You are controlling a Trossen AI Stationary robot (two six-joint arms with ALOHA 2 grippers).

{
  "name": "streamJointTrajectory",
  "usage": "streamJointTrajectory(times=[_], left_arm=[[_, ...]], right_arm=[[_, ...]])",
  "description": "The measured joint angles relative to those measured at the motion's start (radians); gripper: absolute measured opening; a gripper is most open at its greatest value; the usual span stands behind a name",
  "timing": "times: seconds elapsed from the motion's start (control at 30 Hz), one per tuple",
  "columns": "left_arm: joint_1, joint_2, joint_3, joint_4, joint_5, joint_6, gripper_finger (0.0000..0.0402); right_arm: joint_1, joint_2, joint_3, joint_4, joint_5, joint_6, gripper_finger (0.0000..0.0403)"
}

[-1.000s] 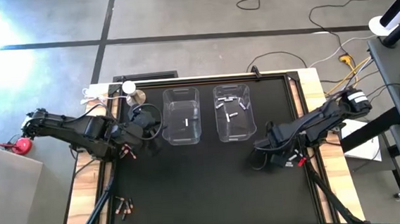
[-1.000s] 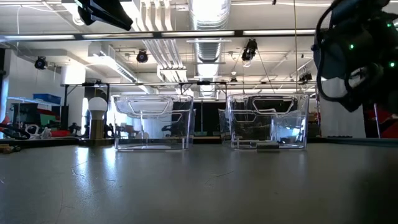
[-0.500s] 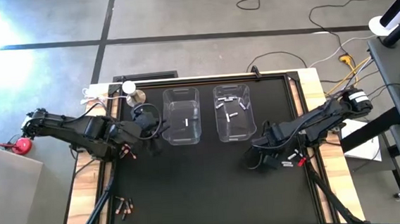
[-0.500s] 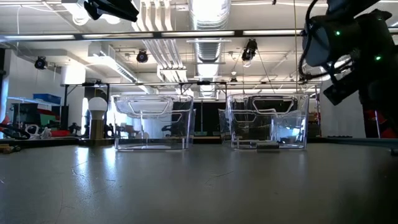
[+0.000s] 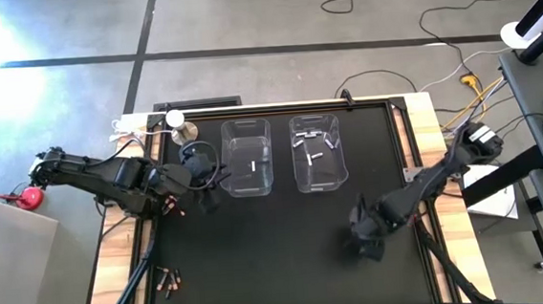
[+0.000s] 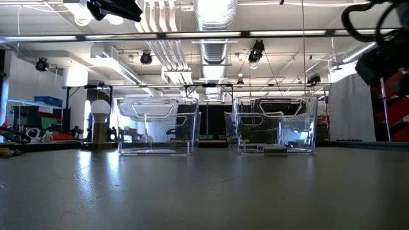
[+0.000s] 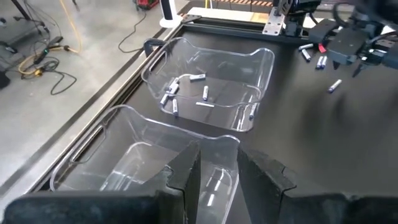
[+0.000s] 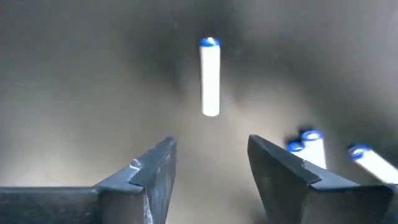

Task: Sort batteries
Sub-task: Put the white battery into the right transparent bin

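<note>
The right gripper [image 8: 208, 163] hovers low over the black matte surface [image 5: 260, 258], its two dark fingers [image 8: 146, 174] spread apart and empty, lined up on a single white cylindrical battery with a blue tip [image 8: 210, 78] lying just ahead of them. Two or three more white blue-tipped batteries [image 8: 308, 146] lie close beside the far finger. From above, this gripper [image 5: 364, 237] sits toward the near right part of the mat, below the right-hand clear plastic bin [image 5: 317, 154], which already holds several white batteries [image 5: 313, 149].

The left gripper [image 7: 214, 177] is poised at the rim of the left-hand clear plastic bin [image 5: 248, 158], on that bin's left side. Its fingers are parted by a narrow gap; nothing can be seen between them, and the fingertips are in plain view in front of the bin's wall. One white battery [image 5: 252, 165] lies inside that bin. A few copper-reddish batteries [image 5: 173, 207] rest near the left arm, and another small cluster of copper-reddish batteries [image 5: 169, 280] lies at the near left corner of the surface.

The step in hand appears to be the right arm's pick of the lone white battery. The next move calls for lowering the open fingers squarely astride the cylinder, closing across its width rather than its length, and keeping clear of the neighbouring batteries so none are knocked away. Most loose batteries remain unsorted, so the job looks far from finished.
</note>
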Motion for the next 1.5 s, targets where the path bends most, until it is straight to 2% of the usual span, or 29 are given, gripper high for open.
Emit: streamJointTrajectory(times=[0.13,0.23,0.6,0.93,1.23,1.5], left_arm=[[0.000,0.000,0.000,-0.001,0.000,0.039,0.0087],[0.000,0.000,0.000,-0.007,0.002,0.050,0.0087],[-0.002,0.000,0.000,-0.059,0.029,0.047,0.0087],[-0.006,0.001,-0.002,-0.095,0.030,0.047,0.0087],[-0.006,0.001,-0.002,-0.094,0.030,0.047,0.0087],[-0.007,0.001,-0.002,-0.094,0.030,0.047,0.0087]], right_arm=[[0.081,0.062,0.002,0.136,0.011,0.050,0.0190],[0.130,0.124,0.038,0.170,0.045,0.071,0.0185],[0.172,0.339,0.264,-0.044,0.113,0.090,0.0171],[0.181,0.358,0.402,-0.086,0.136,0.092,0.0181],[0.182,0.357,0.370,-0.072,0.173,0.110,0.0170],[0.181,0.363,0.292,0.186,0.193,0.121,0.0134]])
